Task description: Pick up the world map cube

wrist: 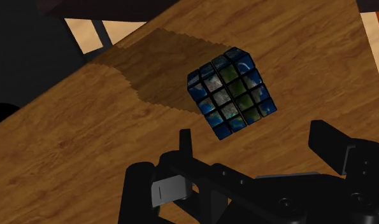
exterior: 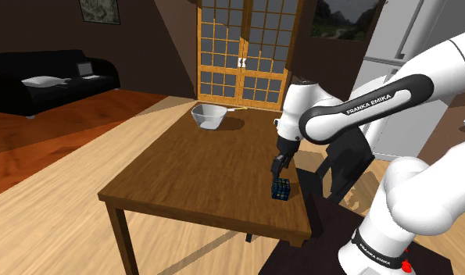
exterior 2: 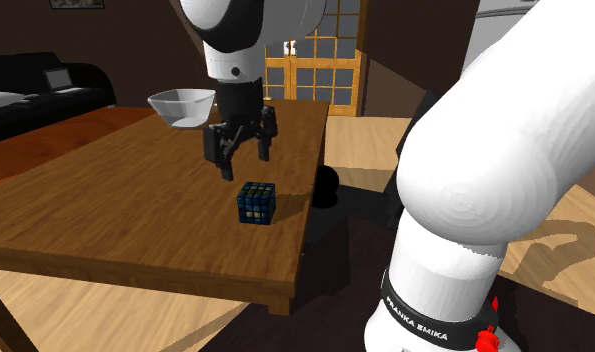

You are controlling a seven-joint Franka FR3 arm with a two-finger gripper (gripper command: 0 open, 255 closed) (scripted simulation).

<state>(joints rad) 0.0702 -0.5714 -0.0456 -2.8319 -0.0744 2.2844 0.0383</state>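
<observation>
Gripper (exterior: 279,166) in the shoulder view hangs fingers-down over the table (exterior: 184,164), with the map cube (exterior: 281,190) right at its 6 o'clock, just below the fingertips and sitting on the wood close to the table edge by the stand. It isn't gripped. The white bowl (exterior: 209,116) is way off at about 10 o'clock from the gripper, at the far end of the table; its inside just shows plain white.

Second exterior view: the gripper (exterior 2: 245,155) has its fingers spread wide with nothing between them. The cube (exterior 2: 256,202) is at roughly 6 o'clock from it, flat on the table (exterior 2: 115,210) and clear of both fingers. The bowl (exterior 2: 182,107) sits at 10 o'clock from the gripper, well apart from the cube.

Wrist view: the gripper (wrist: 255,149) fingers stand far apart, and the cube (wrist: 231,92) lies out beyond the tips, touching neither. You can see blue and green map tiles, and its shadow falls on the wood beside it.
</observation>
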